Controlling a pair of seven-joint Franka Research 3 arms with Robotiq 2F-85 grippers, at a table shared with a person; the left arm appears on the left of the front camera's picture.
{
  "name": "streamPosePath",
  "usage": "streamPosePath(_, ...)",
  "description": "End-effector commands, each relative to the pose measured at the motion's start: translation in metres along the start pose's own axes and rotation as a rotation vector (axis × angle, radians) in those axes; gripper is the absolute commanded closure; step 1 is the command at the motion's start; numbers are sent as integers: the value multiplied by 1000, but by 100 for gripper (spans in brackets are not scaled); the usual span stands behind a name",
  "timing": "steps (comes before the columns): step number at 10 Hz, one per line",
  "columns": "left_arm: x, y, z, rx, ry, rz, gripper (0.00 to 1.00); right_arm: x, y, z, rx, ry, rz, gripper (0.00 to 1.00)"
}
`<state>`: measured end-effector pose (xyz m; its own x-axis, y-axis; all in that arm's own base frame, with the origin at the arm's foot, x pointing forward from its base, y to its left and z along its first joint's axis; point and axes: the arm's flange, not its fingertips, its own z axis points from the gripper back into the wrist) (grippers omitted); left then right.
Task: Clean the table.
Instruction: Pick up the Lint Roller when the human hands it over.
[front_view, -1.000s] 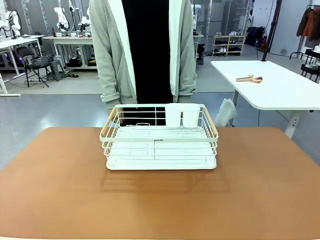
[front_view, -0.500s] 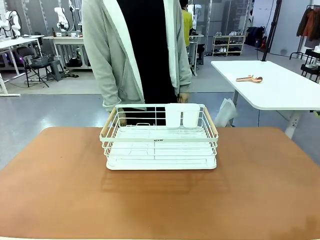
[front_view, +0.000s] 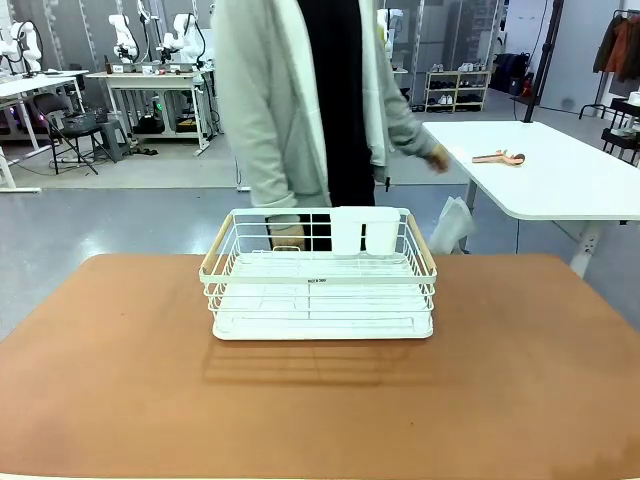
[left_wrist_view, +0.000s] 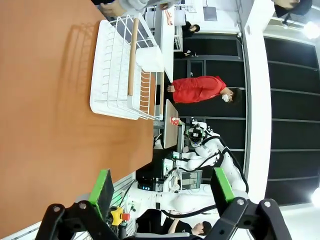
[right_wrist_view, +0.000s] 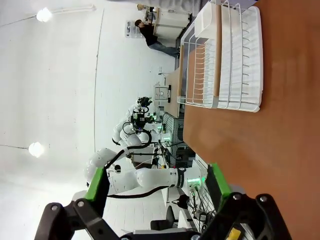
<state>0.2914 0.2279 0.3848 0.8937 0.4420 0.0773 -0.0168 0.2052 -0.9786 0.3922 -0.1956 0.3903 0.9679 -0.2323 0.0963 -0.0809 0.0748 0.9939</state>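
The reddish-brown table (front_view: 110, 380) spreads across the front view with a white wire rack (front_view: 320, 275) standing at its far middle. A person in a grey cardigan stands behind the rack, one hand (front_view: 436, 159) stretched toward the white table on the right. In the left wrist view my left gripper (left_wrist_view: 162, 192) is open, well away from the table (left_wrist_view: 45, 100) and the rack (left_wrist_view: 125, 70). In the right wrist view my right gripper (right_wrist_view: 157, 187) is open too, with the table (right_wrist_view: 280, 165) and rack (right_wrist_view: 225, 60) far ahead. Nothing sits between either pair of fingers.
A white cup holder (front_view: 364, 230) hangs inside the rack's far right corner. A white-topped table (front_view: 560, 175) at the back right carries a small wooden tool (front_view: 499, 157). Other benches and a chair stand in the background.
The person has stepped to the right behind the rack and swung one hand out toward the white table. The rack has stayed put.
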Motion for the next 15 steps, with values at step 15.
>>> streamPosePath(15, 0, 0, 0, -17, 9, -24, 0, -1, 3, -3, 12, 5, -10, 0)
